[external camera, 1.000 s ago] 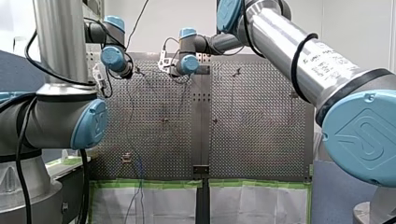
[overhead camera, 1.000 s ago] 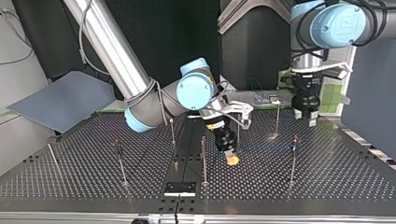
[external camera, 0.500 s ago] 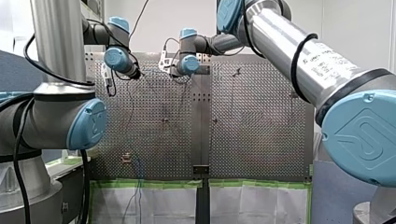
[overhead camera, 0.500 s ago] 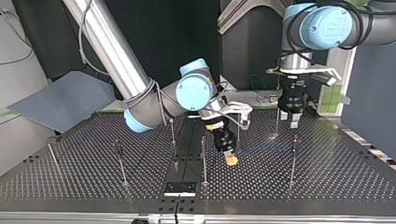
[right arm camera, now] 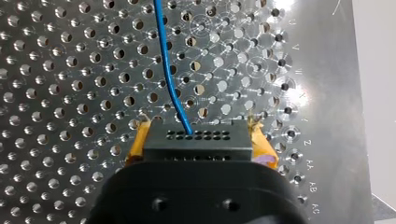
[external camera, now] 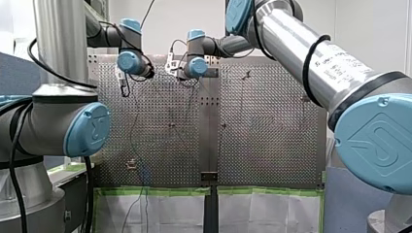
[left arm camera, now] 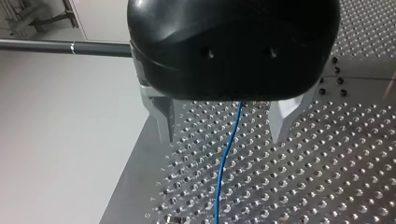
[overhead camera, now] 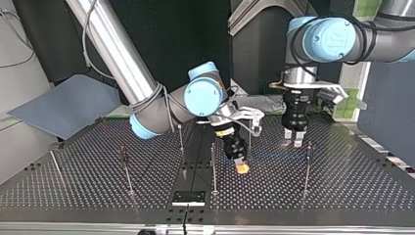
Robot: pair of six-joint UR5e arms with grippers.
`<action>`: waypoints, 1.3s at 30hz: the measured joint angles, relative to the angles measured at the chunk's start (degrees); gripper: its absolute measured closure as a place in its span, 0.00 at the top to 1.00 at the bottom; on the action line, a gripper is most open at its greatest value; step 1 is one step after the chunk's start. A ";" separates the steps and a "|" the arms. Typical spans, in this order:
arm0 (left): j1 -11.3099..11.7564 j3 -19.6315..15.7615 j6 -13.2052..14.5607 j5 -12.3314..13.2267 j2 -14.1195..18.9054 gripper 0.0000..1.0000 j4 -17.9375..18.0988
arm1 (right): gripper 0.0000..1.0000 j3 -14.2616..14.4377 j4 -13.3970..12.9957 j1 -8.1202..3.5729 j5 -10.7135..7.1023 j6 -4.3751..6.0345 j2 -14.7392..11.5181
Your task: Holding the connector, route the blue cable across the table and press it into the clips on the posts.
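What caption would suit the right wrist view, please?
Yellow-padded right gripper clamps the black connector, blue cable running ahead.

The thin blue cable (right arm camera: 167, 74) plugs into the black, hole-dotted connector (right arm camera: 198, 141), curving gently away.

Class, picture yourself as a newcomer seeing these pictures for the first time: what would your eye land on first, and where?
First the blue cable, bright against the perforated table, running out of the black connector clamped in my right gripper between yellow pads, near the table's middle. Then my left gripper, open, straddling that cable towards the top view's right.
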 joint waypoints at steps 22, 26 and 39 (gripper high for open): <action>-2.14 8.19 0.80 -3.88 -9.94 1.00 1.30 | 0.00 0.00 0.01 0.00 -0.05 0.03 0.11; -2.30 8.45 0.82 -3.87 -10.93 1.00 1.61 | 0.00 0.00 -0.05 0.00 -0.01 0.03 0.14; -2.52 8.45 -0.42 -4.55 -11.17 0.05 2.30 | 0.00 0.00 0.00 -0.01 -0.16 0.08 0.21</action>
